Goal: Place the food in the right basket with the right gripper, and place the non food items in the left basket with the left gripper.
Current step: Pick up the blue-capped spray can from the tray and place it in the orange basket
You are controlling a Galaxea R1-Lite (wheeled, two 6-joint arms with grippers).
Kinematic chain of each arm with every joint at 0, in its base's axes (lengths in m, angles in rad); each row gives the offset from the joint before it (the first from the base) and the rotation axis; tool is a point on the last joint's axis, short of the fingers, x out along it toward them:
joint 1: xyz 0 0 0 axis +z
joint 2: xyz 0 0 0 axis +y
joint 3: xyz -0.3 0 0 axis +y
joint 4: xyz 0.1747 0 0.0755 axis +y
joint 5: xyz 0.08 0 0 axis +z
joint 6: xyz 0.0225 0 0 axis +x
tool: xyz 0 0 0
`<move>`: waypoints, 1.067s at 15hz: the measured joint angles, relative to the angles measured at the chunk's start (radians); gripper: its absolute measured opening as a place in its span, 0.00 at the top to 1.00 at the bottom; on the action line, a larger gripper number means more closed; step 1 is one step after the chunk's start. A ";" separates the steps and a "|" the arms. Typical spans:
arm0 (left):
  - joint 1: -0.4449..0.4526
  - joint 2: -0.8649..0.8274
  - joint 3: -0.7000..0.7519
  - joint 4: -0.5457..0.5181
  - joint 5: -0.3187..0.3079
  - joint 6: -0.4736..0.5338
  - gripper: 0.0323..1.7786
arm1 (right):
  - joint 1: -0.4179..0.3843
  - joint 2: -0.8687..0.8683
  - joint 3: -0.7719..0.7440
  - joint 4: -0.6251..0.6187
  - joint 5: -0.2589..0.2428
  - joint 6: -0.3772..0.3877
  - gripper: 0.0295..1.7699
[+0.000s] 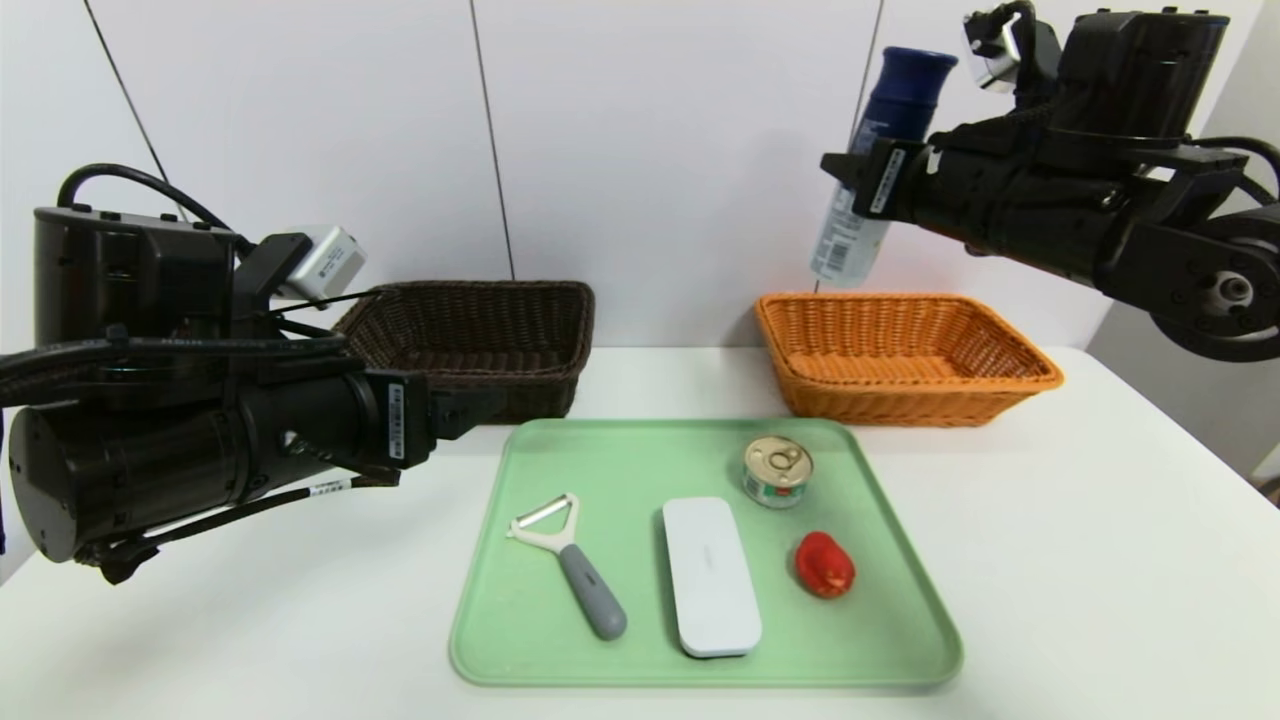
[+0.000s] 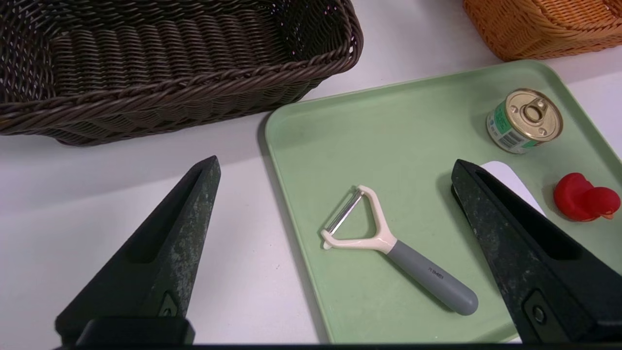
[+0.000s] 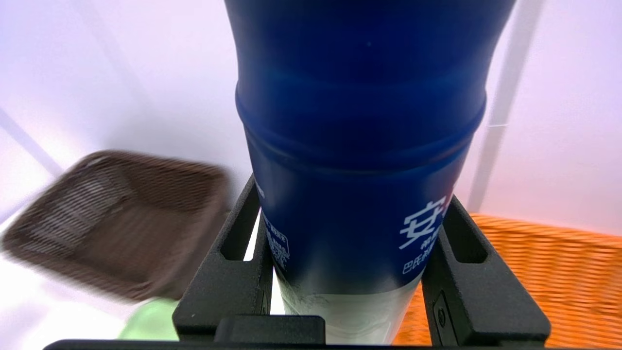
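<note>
My right gripper [image 1: 872, 185] [image 3: 351, 189] is shut on the tall dark-blue bottle [image 1: 848, 245] [image 3: 359, 146]. It holds the bottle high, slightly tilted, above the back left corner of the orange right basket [image 1: 900, 400] [image 3: 544, 272]. On the green tray [image 1: 620, 460] lie the tin can [image 1: 778, 470] [image 2: 525, 120], the peeler [image 1: 570, 555] [image 2: 384, 238], the white case [image 1: 710, 575] [image 2: 505, 177] and the red lumpy object [image 1: 824, 565] [image 2: 585, 198]. My left gripper [image 2: 335, 162] hangs open and empty above the tray's left edge, short of the peeler. The dark left basket [image 1: 540, 390] [image 2: 194, 82] holds nothing.
Both baskets stand against the white back wall, with a bare gap of white table between them. The left arm's body [image 1: 180, 430] covers the table's left side in the head view. The table's right edge [image 1: 1180, 440] lies beyond the orange basket.
</note>
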 joint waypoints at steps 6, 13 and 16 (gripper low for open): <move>-0.008 0.012 -0.005 -0.002 -0.003 0.000 0.05 | -0.193 0.092 -0.006 -0.007 0.118 0.031 0.55; -0.014 0.022 -0.003 -0.005 -0.020 -0.003 0.05 | -0.233 0.258 -0.004 -0.158 0.117 0.033 0.55; -0.024 0.023 -0.003 -0.005 -0.019 -0.003 0.05 | -0.223 0.324 -0.018 -0.187 0.107 0.034 0.55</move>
